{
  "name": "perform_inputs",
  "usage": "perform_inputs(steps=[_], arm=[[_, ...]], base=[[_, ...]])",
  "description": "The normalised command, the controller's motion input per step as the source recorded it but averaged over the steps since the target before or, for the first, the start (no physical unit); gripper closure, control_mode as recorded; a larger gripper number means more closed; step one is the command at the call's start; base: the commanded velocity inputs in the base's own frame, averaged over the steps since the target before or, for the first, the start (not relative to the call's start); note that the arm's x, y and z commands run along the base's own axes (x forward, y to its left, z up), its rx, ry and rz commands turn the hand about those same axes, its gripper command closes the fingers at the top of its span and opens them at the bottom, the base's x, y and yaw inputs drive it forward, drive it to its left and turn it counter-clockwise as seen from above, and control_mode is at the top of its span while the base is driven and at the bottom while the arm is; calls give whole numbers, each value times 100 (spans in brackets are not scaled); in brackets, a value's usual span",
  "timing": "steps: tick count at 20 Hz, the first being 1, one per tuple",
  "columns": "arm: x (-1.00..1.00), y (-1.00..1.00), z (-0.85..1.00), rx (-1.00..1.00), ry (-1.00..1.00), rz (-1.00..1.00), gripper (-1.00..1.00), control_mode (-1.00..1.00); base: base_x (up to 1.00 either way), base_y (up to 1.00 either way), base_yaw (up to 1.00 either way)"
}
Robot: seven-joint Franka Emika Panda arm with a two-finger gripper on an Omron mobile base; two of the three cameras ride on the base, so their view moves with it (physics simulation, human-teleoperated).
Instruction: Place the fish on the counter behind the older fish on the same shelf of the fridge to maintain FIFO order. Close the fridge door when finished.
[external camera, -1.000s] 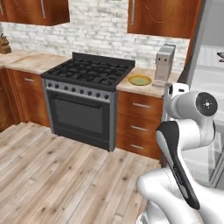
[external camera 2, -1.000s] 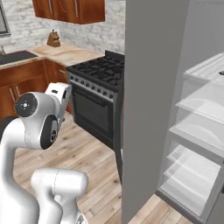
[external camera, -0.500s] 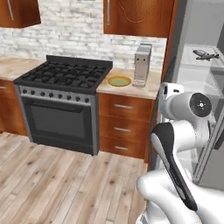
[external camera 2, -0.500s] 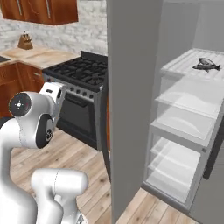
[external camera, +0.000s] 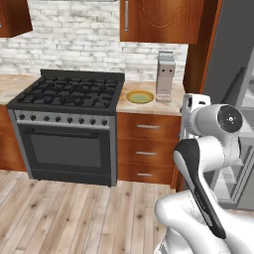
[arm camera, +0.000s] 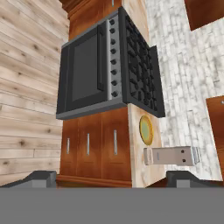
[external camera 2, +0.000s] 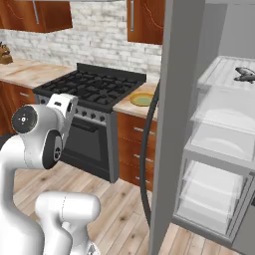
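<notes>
The two dark fingertips of the claw (arm camera: 112,177) stand wide apart with nothing between them, aimed at the beige marbled stone tabletop (arm camera: 139,164). A yellow-green round plate (external camera: 140,96) sits there beside a tall silver toaster-like appliance (external camera: 165,77). The tall grey metal fridge (external camera 2: 219,149) stands open; a small dark fish (external camera 2: 245,74) lies on its upper white shelf (external camera 2: 224,72), behind the grey door panel (external camera 2: 177,124).

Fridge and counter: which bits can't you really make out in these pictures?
1. Fish on the top shelf of the fridge, right base view: cut off by the picture's right edge, so its full length is unseen.
2. Plate on the counter: too small in every view to tell whether a fish lies on it.
3. Fridge interior, left base view: mostly hidden behind the fridge door and the robot's arm.
</notes>
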Motion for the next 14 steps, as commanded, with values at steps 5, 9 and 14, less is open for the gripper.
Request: perform_inputs(steps=[5, 9, 14], arm=[[0, 0, 0, 0, 0, 0, -100, 100], [0, 0, 0, 0, 0, 0, -100, 100], [0, 0, 0, 0, 0, 0, -100, 100]], base=[[43, 77, -35], [31, 84, -67], [45, 63, -65]])
